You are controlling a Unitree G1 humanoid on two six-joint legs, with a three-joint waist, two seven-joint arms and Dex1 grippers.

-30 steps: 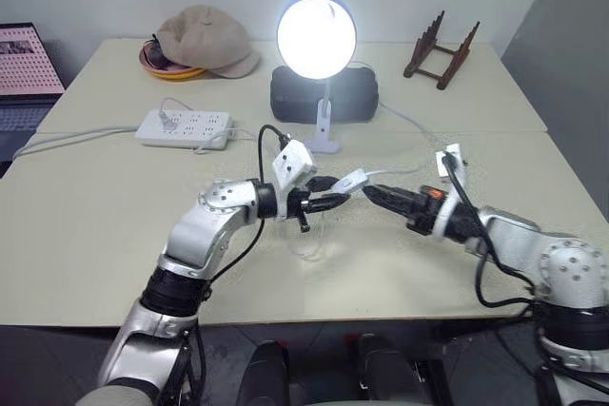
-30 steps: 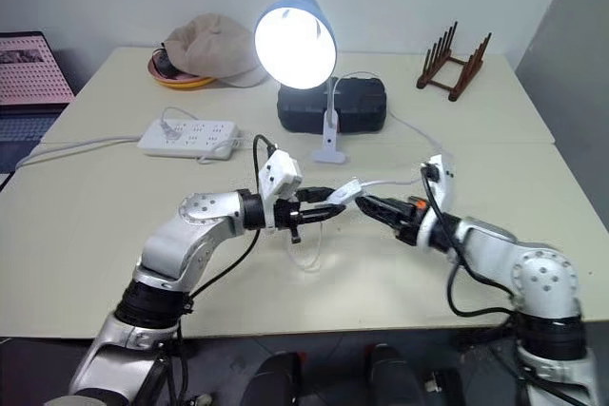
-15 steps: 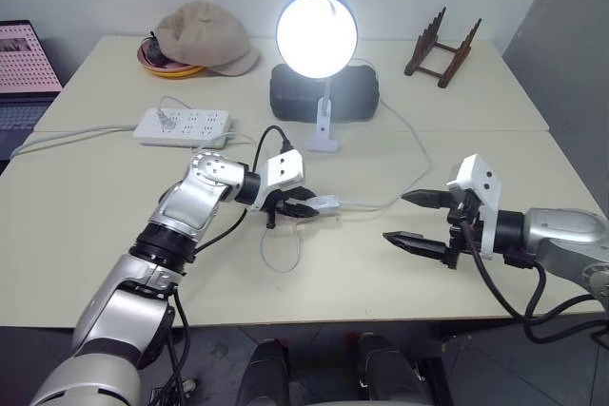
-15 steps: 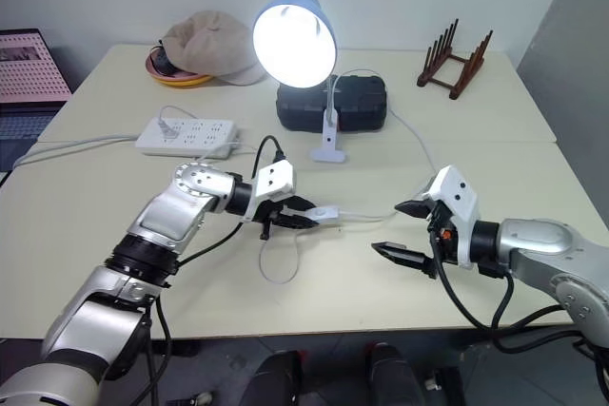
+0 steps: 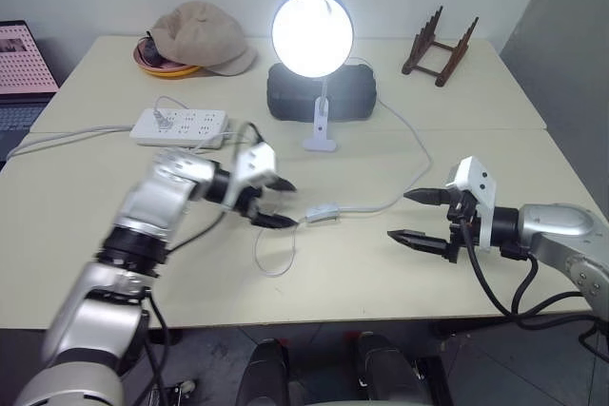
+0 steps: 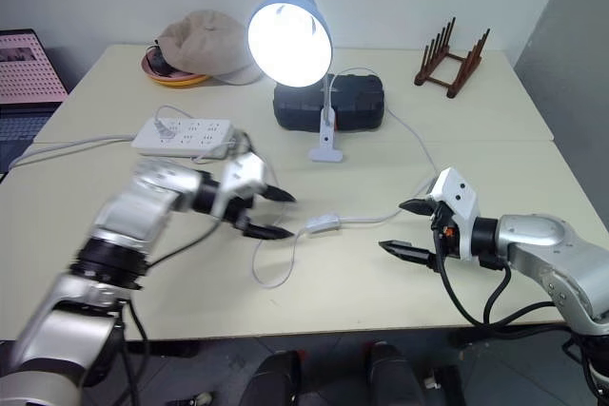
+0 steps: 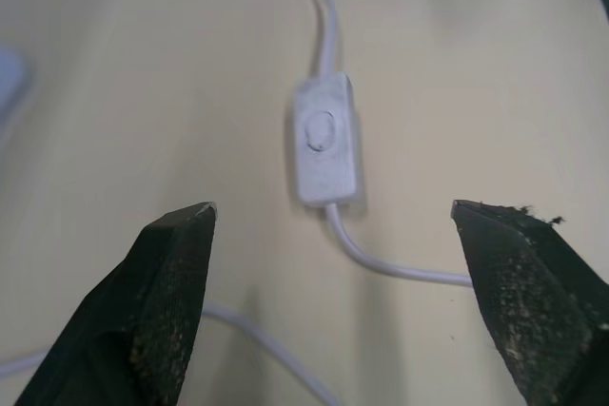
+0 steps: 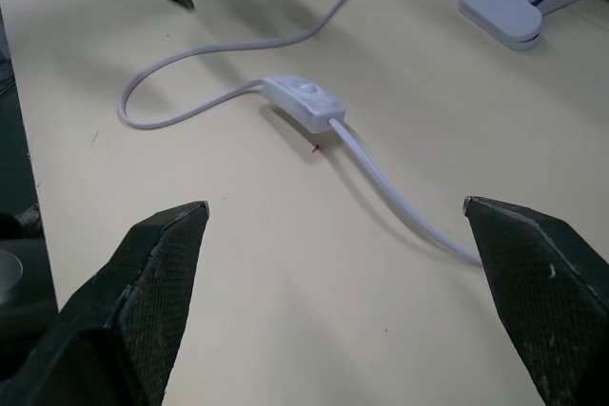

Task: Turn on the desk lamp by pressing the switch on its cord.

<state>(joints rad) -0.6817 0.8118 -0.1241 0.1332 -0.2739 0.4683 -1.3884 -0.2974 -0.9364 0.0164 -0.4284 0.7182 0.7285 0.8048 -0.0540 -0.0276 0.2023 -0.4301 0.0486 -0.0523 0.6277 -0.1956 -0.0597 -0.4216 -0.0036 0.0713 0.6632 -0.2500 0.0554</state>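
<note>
The desk lamp (image 5: 312, 30) is lit, its blue shade facing me and its white clip base (image 5: 319, 143) standing on the table (image 5: 95, 235). Its thin white cord (image 5: 404, 173) loops over the table to the switch (image 5: 322, 214), which lies flat between my two grippers. My left gripper (image 5: 288, 204) is open just left of the switch, not touching it; in the left wrist view the switch (image 7: 324, 140) lies beyond the spread fingers (image 7: 162, 301). My right gripper (image 5: 400, 216) is open farther to the right, with the switch (image 8: 304, 102) well ahead of it.
A white power strip (image 5: 181, 125) lies at the back left. Behind the lamp sits a black case (image 5: 322, 92). A beige cap (image 5: 205, 35) rests over an orange bowl (image 5: 162, 68). A wooden rack (image 5: 440, 40) stands at the back right, a laptop (image 5: 19, 64) at the far left.
My left gripper has opened, let go of the switch and drawn back to the left. The switch now lies on the table. My right gripper pulled away to the right and rolled over.
</note>
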